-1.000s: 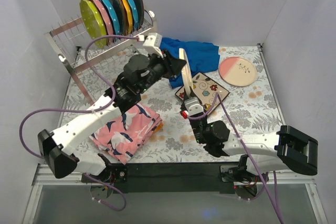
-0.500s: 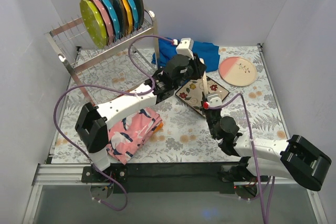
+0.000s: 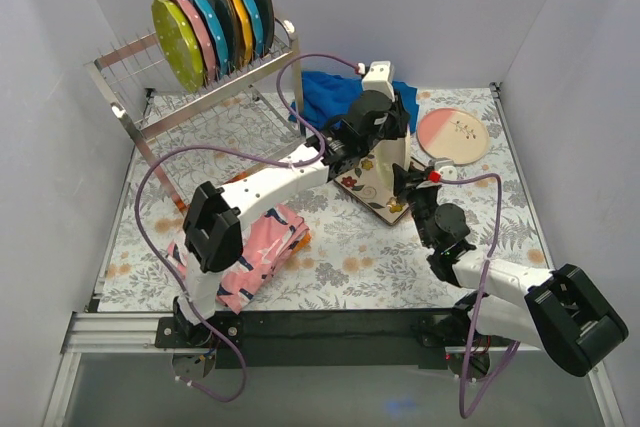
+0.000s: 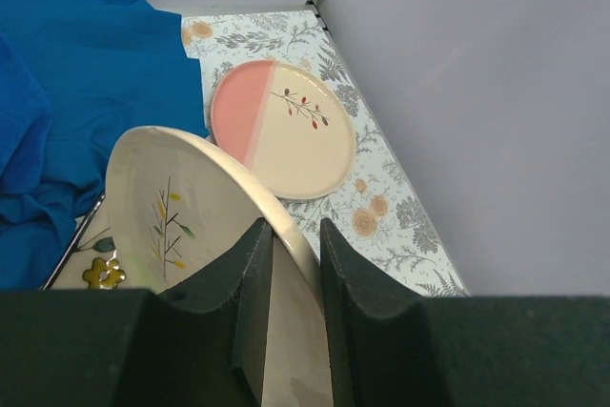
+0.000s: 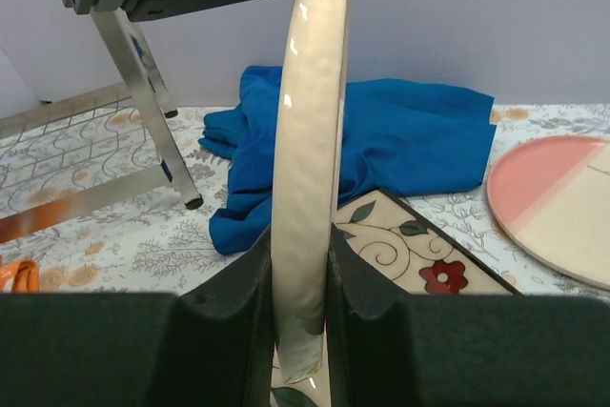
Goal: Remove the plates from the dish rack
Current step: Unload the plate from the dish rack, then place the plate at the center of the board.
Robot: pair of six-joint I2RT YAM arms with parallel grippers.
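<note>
Far left, the dish rack (image 3: 150, 97) stands on the worktop (image 3: 340, 247) with a row of coloured plates (image 3: 210, 22) upright in its prongs, yellow-green at the left end; near left lies a folded pink patterned cloth (image 3: 255, 247); from there the left arm (image 3: 270, 182) stretches right and far, past a crumpled blue cloth (image 3: 335, 97); the left arm's jaws are clenched on the rim of a cream plate (image 4: 172, 188) with a small sprig painted on it, the rim sitting squarely between the two pads; that plate stands on edge, near upright, over a square floral plate (image 3: 370, 182) lying flat on the worktop; whether its lower edge touches the square one I cannot tell; the right arm (image 3: 490, 272) comes in from the near right, and the right arm's jaws grasp the same cream plate low on its rim, one pad on each face; far right, a round pink-and-cream plate (image 3: 452, 134) lies flat, apart from the others.
</note>
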